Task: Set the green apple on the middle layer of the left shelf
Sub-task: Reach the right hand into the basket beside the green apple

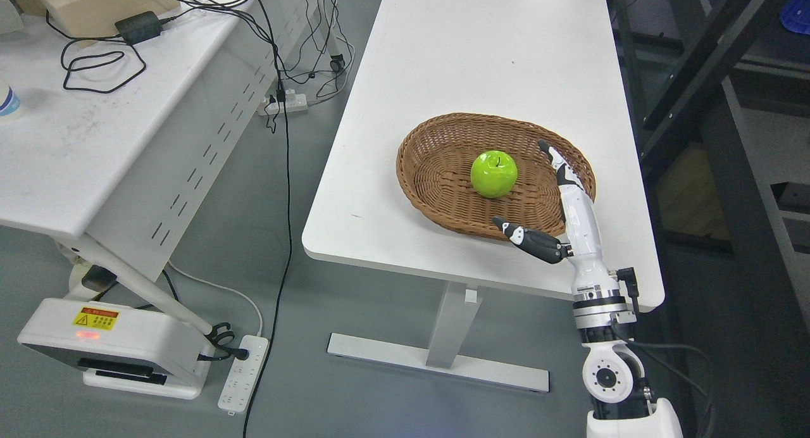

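Green apple (493, 174) is seated stem up near the middle of the wicker basket (430, 172), which is placed on the white table (481, 52) toward its near edge and right side. Right hand (563, 204) is raised over the basket's near-right rim from the lower right, with fingers (560, 166) held straight and together, thumb (528, 238) splayed out left, nothing gripped, and apple left untouched just beside it.

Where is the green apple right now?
In the head view, the green apple sits inside the wicker basket on the white table, just left of the open right robot hand.
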`<state>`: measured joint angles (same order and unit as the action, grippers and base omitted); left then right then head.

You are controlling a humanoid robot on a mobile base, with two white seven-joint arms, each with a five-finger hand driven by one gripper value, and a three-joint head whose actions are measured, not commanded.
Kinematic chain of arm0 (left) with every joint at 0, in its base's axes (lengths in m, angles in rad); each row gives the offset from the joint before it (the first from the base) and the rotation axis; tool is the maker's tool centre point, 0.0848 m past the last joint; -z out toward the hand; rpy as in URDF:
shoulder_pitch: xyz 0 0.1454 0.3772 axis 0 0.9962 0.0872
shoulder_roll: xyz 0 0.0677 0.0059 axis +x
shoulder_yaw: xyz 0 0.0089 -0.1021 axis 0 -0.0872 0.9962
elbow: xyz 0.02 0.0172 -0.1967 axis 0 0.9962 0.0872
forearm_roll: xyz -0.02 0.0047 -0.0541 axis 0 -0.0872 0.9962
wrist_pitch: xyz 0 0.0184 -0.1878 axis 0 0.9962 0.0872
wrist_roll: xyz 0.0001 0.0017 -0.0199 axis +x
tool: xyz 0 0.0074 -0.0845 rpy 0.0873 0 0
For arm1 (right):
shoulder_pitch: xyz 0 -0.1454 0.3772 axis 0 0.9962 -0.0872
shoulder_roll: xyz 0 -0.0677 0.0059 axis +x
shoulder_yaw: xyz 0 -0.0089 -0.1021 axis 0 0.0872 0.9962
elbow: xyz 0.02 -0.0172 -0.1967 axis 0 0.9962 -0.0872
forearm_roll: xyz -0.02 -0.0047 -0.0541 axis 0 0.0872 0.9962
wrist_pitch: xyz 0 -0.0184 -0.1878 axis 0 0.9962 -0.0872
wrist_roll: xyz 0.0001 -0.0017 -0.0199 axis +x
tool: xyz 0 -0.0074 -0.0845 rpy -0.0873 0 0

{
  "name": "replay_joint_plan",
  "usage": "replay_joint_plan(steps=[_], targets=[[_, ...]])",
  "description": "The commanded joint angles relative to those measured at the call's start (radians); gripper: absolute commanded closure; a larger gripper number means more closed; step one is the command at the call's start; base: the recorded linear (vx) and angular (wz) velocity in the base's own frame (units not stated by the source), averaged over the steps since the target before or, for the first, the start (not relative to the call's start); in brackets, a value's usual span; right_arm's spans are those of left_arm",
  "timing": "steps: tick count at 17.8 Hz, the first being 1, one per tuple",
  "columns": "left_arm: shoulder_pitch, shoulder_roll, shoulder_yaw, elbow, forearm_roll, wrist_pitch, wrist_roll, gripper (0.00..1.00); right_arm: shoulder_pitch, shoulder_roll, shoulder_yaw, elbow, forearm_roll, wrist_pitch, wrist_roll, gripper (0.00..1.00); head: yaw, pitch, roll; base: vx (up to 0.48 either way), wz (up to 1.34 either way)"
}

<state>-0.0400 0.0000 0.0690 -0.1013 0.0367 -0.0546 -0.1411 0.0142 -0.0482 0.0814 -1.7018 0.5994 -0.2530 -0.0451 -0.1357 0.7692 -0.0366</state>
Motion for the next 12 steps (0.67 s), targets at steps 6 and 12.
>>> replay_joint_plan(steps=[6, 12], targets=[[0.000, 0.017, 0.000, 0.000, 0.000, -0.004, 0.000, 0.00, -0.181, 0.010, 0.078, 0.215, 0.046, 0.081, 0.011, 0.00, 0.0000, 0.000, 0.000, 0.153, 0.05], [0.000, 0.017, 0.000, 0.000, 0.000, -0.004, 0.000, 0.00, -0.188, 0.002, 0.101, 0.290, 0.049, 0.086, 0.076, 0.00, 0.0000, 0.000, 0.000, 0.059, 0.02]])
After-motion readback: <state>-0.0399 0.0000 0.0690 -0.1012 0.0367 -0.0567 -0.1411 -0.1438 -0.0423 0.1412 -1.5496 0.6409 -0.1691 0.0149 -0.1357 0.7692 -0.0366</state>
